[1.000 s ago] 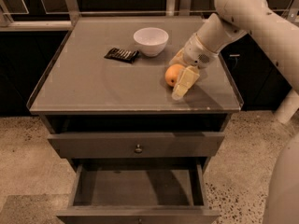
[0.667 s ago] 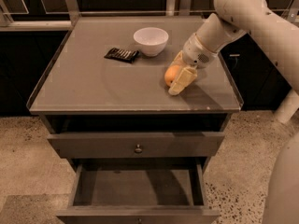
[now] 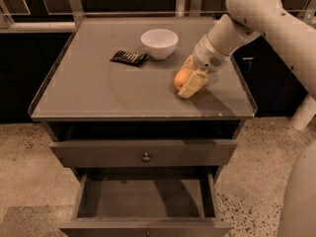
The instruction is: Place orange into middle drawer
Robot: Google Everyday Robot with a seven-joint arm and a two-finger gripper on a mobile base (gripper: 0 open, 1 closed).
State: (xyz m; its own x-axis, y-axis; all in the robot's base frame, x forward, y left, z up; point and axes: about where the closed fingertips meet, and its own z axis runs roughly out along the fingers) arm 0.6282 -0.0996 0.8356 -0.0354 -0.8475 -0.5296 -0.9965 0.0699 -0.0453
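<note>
surface (image 3: 98,88): grey cabinet top across the upper-middle frame.
arm (image 3: 276,19): white, reaching in from the upper right.
middle drawer (image 3: 143,196): pulled open at bottom centre, grey inside.
gripper (image 3: 183,81): right of centre, low over the surface; fingers (image 3: 193,83) closed around the orange (image 3: 179,78).
orange: resting on the surface, below-right of the white bowl (image 3: 159,42).

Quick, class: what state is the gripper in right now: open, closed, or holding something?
Gripper: down at the orange on the cabinet top; holding it.
</note>
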